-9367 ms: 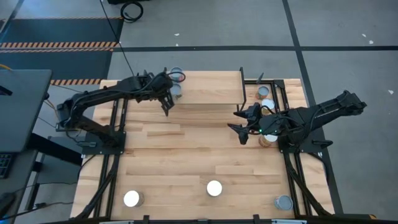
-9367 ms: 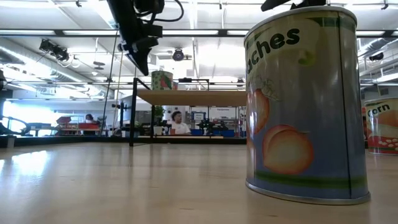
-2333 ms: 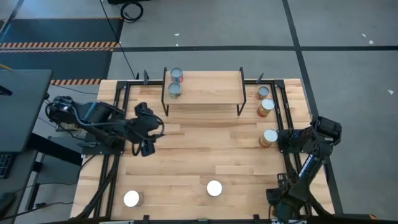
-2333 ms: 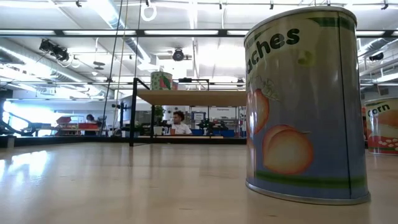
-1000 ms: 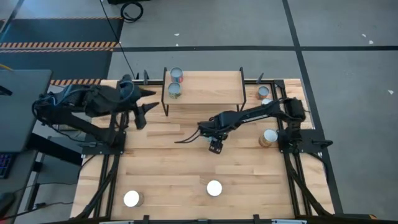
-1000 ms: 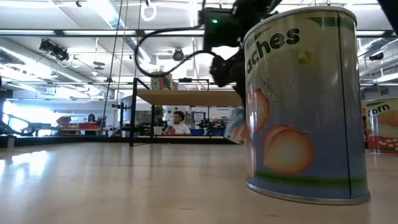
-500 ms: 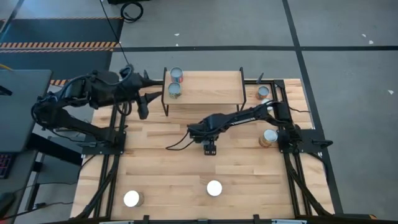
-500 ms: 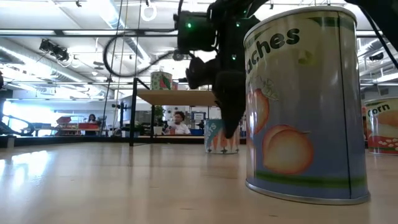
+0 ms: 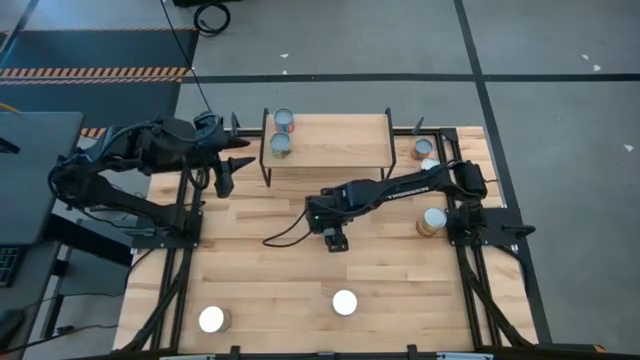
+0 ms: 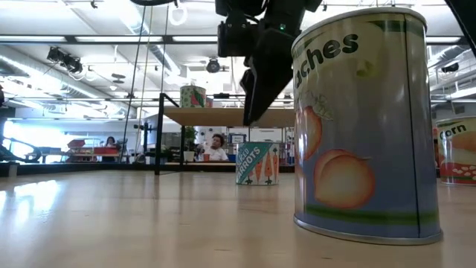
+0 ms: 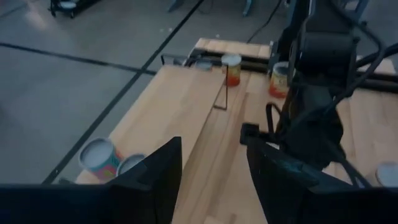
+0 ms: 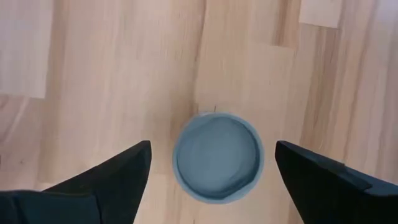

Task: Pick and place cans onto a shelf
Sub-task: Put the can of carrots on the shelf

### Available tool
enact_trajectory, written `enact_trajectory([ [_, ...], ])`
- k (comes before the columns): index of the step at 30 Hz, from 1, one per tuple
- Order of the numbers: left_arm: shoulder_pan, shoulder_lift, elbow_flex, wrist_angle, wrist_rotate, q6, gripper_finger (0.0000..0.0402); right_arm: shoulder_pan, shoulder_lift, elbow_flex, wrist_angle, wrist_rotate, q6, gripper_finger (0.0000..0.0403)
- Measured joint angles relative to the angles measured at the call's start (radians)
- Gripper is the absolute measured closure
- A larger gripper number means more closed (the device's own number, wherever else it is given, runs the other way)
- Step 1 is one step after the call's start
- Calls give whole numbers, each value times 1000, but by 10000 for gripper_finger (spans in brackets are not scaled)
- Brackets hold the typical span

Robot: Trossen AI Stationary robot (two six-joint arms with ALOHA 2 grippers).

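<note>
A blue-lidded can [image 12: 217, 157] with a carrot label [image 10: 256, 164] stands upright on its base mid-table. My right gripper [image 12: 213, 146] hangs open above it, pointing down, one finger on each side of the lid and clear of it; in the high view the gripper [image 9: 336, 238] hides the can. The shelf [image 9: 330, 140] stands at the far edge with two cans [image 9: 283, 121] [image 9: 282, 146] on its left end. My left gripper [image 9: 222, 178] hovers open and empty [image 11: 212, 149] left of the shelf.
Three cans [image 9: 423, 148] [image 9: 431, 167] [image 9: 434, 218] stand along the right edge, and two white-lidded cans [image 9: 211, 319] [image 9: 344, 302] near the front edge. In the low view a peach can [image 10: 364, 126] fills the foreground beside a corn can [image 10: 457, 152]. Black frame rails [image 9: 185, 250] run down both sides.
My right gripper has set the carrot can down upright mid-table, opened and let go of it, then risen above it while rolling its wrist. The can, carried off the table a second ago, now stands alone on its base.
</note>
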Motion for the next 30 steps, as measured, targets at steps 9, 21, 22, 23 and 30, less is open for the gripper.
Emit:
enact_trajectory([
  [9,0,-4,0,-4,0,7,214,-2,36,-1,81,-46,-24,6],
  [21,0,-4,0,-43,-2,4,214,-9,37,-73,86,-23,-7,4],
  [22,0,-4,0,-43,-3,2,214,-11,35,-82,99,-16,7,4],
  [23,0,-4,0,-43,-4,-3,214,-13,35,-87,100,-14,21,6],
  [30,0,-5,0,-44,-5,-9,214,-16,40,-90,98,-30,40,28],
])
